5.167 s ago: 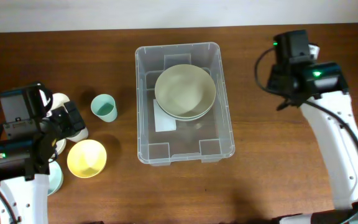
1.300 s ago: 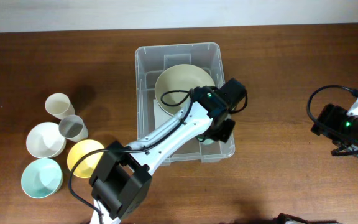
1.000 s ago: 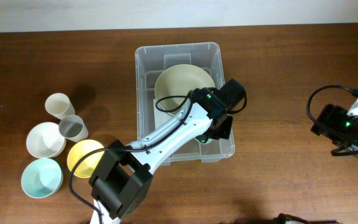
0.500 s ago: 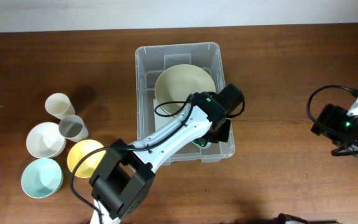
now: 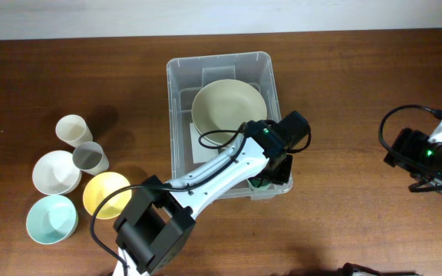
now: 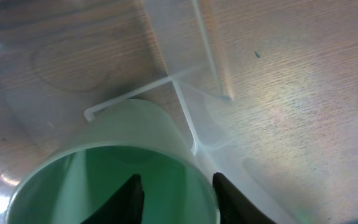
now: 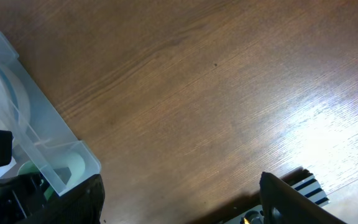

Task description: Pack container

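**Green cup in the container, five pieces left outside**

Brown wooden bench (image 5: 344, 92) carries everything, with the clear container (image 5: 176, 107) as the marker. Packing looks partly done. A large pale bowl (image 5: 225, 107) fills the container's far half. A green cup (image 6: 104, 168) stands upright in the container's near right corner, close to the moulded ribs. Well apart to the container's left, five pieces wait on the bench: a cream cup (image 5: 73, 129), a grey cup (image 5: 90, 159), a white bowl (image 5: 55, 172), a yellow bowl (image 5: 106, 193) and a pale blue bowl (image 5: 51, 219). By that count, most of the pieces are not yet inside.

The left pincer (image 6: 178, 185) is down inside the container at that near right corner, straddling the green cup's wall. One finger is inside the cup and the other outside, with a gap far wider than the thin wall. The jaws therefore stand apart, and I judge the cup not gripped. The right pincer (image 7: 180, 186) hangs well apart to the container's right over bare bench, jaws spread wide with nothing between them.
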Action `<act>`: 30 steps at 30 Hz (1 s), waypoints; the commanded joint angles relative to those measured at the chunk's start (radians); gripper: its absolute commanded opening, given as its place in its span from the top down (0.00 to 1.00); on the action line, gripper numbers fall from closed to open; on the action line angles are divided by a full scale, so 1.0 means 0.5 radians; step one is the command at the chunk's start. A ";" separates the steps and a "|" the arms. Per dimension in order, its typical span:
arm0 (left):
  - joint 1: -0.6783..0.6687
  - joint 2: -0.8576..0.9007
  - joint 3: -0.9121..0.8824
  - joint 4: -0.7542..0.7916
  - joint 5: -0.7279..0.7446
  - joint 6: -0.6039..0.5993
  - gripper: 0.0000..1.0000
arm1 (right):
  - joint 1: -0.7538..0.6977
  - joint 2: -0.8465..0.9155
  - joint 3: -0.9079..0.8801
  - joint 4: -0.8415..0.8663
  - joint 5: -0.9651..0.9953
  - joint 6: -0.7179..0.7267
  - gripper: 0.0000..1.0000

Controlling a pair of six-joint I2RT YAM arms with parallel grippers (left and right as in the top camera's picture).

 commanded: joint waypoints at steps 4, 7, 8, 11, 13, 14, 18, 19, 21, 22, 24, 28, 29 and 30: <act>0.009 -0.021 0.009 -0.014 0.004 0.194 0.59 | -0.014 -0.021 0.004 0.005 -0.019 -0.014 0.25; 0.028 -0.079 0.074 -0.069 -0.079 0.209 0.58 | -0.014 -0.021 0.004 0.005 -0.018 -0.014 0.25; 0.034 -0.105 0.105 -0.102 -0.142 0.209 0.58 | -0.014 -0.021 0.004 0.005 -0.018 -0.014 0.25; 0.063 -0.227 0.224 -0.224 -0.377 0.209 0.57 | -0.014 -0.021 0.004 0.005 -0.019 -0.014 0.25; 0.084 -0.310 0.290 -0.276 -0.465 0.210 0.56 | -0.014 -0.021 0.004 0.006 -0.018 -0.014 0.25; 0.100 -0.362 0.320 -0.291 -0.486 0.230 0.56 | -0.014 -0.021 0.004 0.006 -0.019 -0.014 0.25; 0.197 -0.581 0.361 -0.291 -0.490 0.292 0.56 | -0.014 -0.021 0.004 0.006 -0.018 -0.014 0.25; 0.229 -0.632 0.361 -0.291 -0.490 0.292 0.56 | -0.014 -0.021 0.004 0.006 -0.019 -0.014 0.25; 0.297 -0.722 0.361 -0.306 -0.490 0.292 0.56 | -0.014 -0.021 0.004 0.006 -0.019 -0.014 0.25; 0.329 -0.755 0.361 -0.320 -0.490 0.292 0.56 | -0.014 -0.021 0.004 0.006 -0.019 -0.014 0.25; 0.409 -0.816 0.361 -0.377 -0.491 0.292 0.56 | -0.014 -0.021 0.004 0.006 -0.019 -0.014 0.25; 0.616 -0.888 0.361 -0.546 -0.586 0.291 0.55 | -0.014 -0.021 0.004 0.006 -0.019 -0.014 0.25; 0.679 -0.901 0.361 -0.585 -0.600 0.291 0.53 | -0.014 -0.021 0.004 0.006 -0.019 -0.014 0.25; 0.742 -0.911 0.361 -0.623 -0.620 0.291 0.52 | -0.014 -0.021 0.004 0.006 -0.019 -0.014 0.24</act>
